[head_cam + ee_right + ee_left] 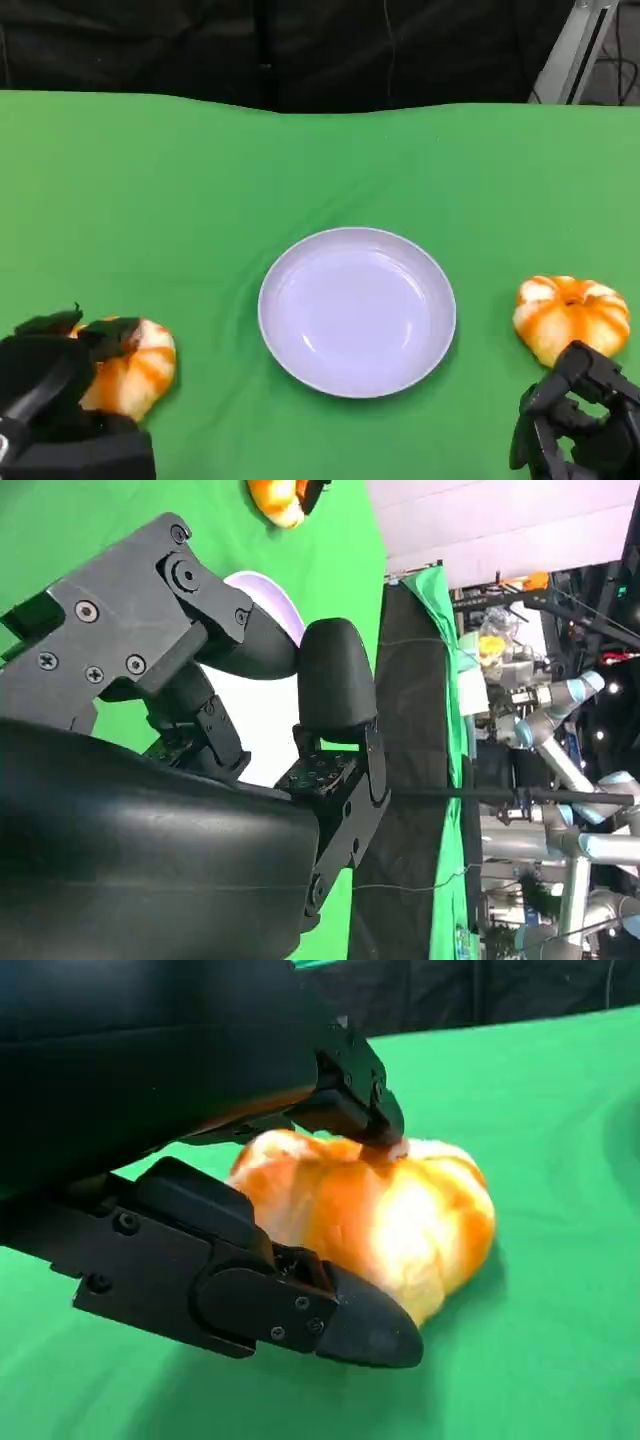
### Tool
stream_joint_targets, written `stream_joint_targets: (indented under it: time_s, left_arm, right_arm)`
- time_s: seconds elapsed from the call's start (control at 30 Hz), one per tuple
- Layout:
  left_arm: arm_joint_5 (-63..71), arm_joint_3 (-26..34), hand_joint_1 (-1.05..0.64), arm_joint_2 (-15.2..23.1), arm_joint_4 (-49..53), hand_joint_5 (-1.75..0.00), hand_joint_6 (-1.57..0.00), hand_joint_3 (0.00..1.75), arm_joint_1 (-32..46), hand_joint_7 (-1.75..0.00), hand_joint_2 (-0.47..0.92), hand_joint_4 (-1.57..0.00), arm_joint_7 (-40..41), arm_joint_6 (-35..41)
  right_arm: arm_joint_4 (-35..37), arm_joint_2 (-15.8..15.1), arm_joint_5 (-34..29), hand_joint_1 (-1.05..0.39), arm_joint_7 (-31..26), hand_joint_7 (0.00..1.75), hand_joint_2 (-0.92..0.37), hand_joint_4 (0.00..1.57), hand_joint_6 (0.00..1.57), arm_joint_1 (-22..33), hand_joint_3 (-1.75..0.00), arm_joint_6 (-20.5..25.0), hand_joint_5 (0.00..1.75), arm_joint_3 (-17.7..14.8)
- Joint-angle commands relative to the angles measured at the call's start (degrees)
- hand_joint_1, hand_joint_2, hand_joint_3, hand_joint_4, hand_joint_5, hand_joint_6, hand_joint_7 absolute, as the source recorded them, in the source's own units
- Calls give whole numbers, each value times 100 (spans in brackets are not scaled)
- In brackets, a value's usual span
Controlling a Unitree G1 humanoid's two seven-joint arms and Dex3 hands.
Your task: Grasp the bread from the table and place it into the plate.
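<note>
Green cloth (pixel 200 200) everywhere; your left hand (pixel 55 400) has its fingers (pixel 350 1100) open around the bread (pixel 135 370), left of the plate (pixel 357 311). Your right hand (pixel 580 420) sits loosely curled, holding nothing, just beside a second bread (pixel 570 312).

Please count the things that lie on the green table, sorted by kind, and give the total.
Bread: 2, the left bread lying between the open fingers of the left hand, and the right bread lying just beyond the right hand.
Plate: 1, the white plate, with nothing in it.
Total: 3
</note>
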Motion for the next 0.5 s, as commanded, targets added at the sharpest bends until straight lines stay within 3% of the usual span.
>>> stream_joint_targets:
  time_s: [0.03,0.2,0.3,0.37,0.4,0.47,0.5]
  left_arm:
    - [-78,-197,-89,171,191,-1,-43,11,-82,-1,92,-33,101,103]
    - [-170,-364,-84,250,347,-3,-46,14,-156,-1,92,-38,241,34]
    - [-279,-384,-49,290,256,-7,-64,18,-142,-5,92,-64,199,39]
    - [-428,-340,-41,253,150,-7,-69,19,-105,-5,92,-70,140,91]
    - [-554,-290,-27,216,92,-20,-91,32,-78,-15,92,-94,115,91]
    - [-717,-258,-19,192,20,-71,-109,40,-46,-23,92,-91,94,99]
    - [-747,-272,-18,202,8,-81,-111,41,-42,-24,92,-88,96,105]
  right_arm:
    - [-37,-32,9,-14,-34,161,-52,90,78,22,-126,6,175,-1]
    - [20,-36,24,-14,6,161,-52,90,78,2,-126,-81,175,-5]
    - [42,-29,-5,-15,-3,161,-52,89,78,-3,-126,-120,175,-6]
    - [44,-27,13,-15,4,161,-52,89,78,-4,-126,-111,175,-5]
    - [48,-28,35,-15,18,161,-52,89,78,-7,-126,-105,175,-5]
    - [52,-26,57,-15,35,162,-52,89,78,-9,-126,-98,175,-6]
    - [52,-25,58,-15,38,162,-52,89,78,-9,-126,-97,175,-8]
